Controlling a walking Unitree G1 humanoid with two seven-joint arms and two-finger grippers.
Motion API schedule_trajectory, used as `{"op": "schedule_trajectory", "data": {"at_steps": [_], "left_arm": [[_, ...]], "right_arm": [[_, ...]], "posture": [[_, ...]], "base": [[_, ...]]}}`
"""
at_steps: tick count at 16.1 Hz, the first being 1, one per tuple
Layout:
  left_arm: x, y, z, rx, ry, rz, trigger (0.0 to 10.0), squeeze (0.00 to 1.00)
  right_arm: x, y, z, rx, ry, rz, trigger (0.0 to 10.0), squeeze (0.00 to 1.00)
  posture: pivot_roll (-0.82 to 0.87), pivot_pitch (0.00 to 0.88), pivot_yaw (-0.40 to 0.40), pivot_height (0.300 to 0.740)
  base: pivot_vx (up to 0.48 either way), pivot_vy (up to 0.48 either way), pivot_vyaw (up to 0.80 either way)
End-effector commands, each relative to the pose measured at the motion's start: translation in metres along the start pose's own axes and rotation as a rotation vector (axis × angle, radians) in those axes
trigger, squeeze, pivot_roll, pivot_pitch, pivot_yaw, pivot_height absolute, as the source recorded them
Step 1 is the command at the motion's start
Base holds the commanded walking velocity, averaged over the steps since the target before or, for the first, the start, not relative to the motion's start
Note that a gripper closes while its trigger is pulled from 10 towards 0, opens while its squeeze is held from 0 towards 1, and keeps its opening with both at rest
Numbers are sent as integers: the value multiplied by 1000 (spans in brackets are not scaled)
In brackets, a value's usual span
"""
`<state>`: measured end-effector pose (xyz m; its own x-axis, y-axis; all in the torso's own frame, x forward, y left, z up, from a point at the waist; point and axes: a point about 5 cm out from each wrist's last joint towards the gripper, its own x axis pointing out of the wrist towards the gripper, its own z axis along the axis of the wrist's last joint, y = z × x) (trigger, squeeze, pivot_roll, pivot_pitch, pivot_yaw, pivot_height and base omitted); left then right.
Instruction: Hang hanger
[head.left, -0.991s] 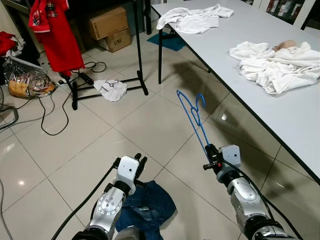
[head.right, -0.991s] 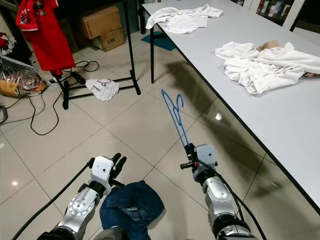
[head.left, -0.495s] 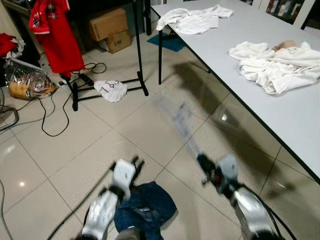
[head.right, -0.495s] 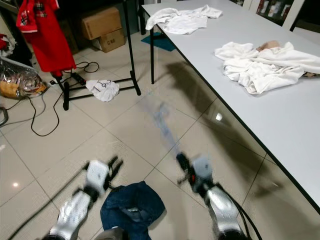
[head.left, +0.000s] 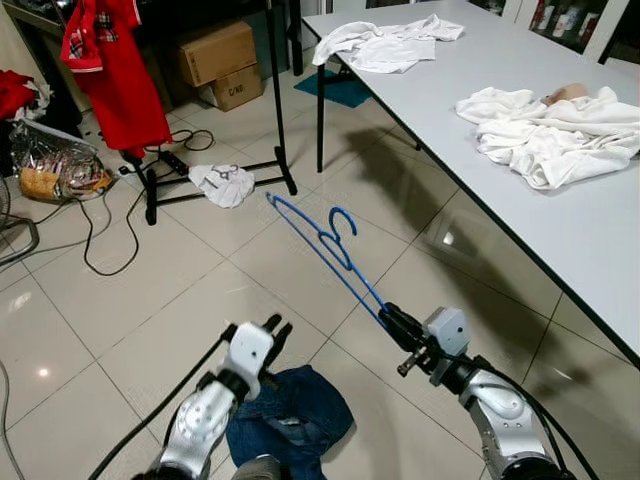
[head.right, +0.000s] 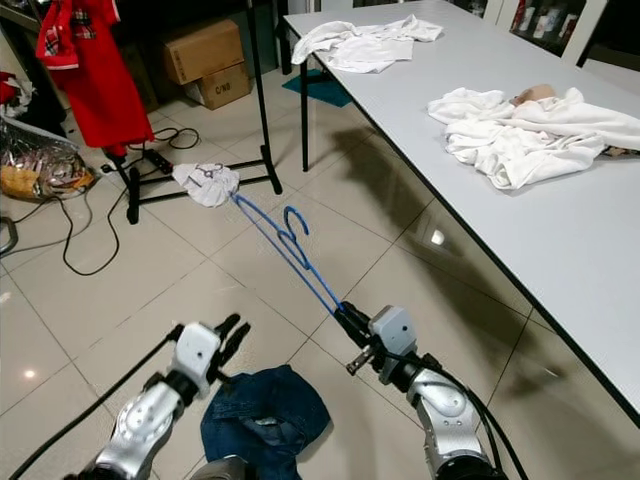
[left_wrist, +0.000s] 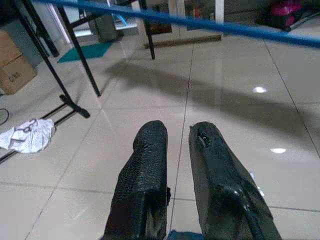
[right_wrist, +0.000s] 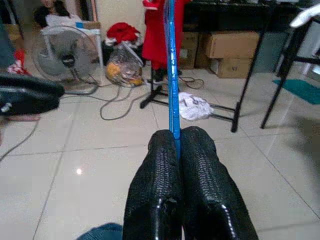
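— Blue wire, thin and bent: where is the hanger (head.left: 325, 251)?

— Pinched at one end by the right gripper (head.left: 386, 318), whose ribbed black fingers (right_wrist: 200, 165) press together on it. It slants up and away over the glossy floor tiles (head.left: 250, 250), hook curling near the middle, toward the black rack (head.left: 275, 110) with the red shirt (head.left: 115, 65).

— And the left gripper (head.left: 272, 331)?

— Low over a crumpled denim heap (head.left: 290, 415), fingers nearly together with a narrow gap, holding nothing.

— Anything else?

— Rumpled white cloths (head.left: 545, 130) on the smooth grey table (head.left: 600, 240), and cardboard boxes (head.left: 215, 55) behind the rack.
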<state>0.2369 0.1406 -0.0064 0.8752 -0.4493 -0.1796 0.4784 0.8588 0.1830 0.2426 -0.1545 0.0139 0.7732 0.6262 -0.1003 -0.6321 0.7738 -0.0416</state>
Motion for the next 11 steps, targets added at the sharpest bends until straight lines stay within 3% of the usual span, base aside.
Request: {"op": "schedule_trajectory", "data": {"at_steps": [1, 6, 8, 9, 11], "left_arm": [[-1, 2, -3, -19, 24, 8, 10000, 0], [3, 8, -7, -226, 58, 98, 10000, 0], [5, 8, -6, -203, 54, 90, 10000, 0], [5, 5, -5, -149, 58, 63, 10000, 0], [4, 1, -7, -145, 62, 45, 10000, 0]], "right_arm": [[-2, 0, -4, 6, 25, -20, 10000, 0], [2, 3, -2, 13, 15, -48, 10000, 0], [3, 3, -1, 8, 9, -52, 10000, 0], [4, 3, 0, 6, 5, -56, 10000, 0], [6, 1, 3, 6, -8, -64, 10000, 0]], "posture": [[-77, 0, 82, 740], [-86, 0, 85, 740], [-86, 0, 81, 740], [-85, 0, 78, 740], [-85, 0, 78, 740]], "base": [[0, 0, 0], [0, 0, 0], [0, 0, 0], [0, 0, 0], [0, 0, 0]]}}
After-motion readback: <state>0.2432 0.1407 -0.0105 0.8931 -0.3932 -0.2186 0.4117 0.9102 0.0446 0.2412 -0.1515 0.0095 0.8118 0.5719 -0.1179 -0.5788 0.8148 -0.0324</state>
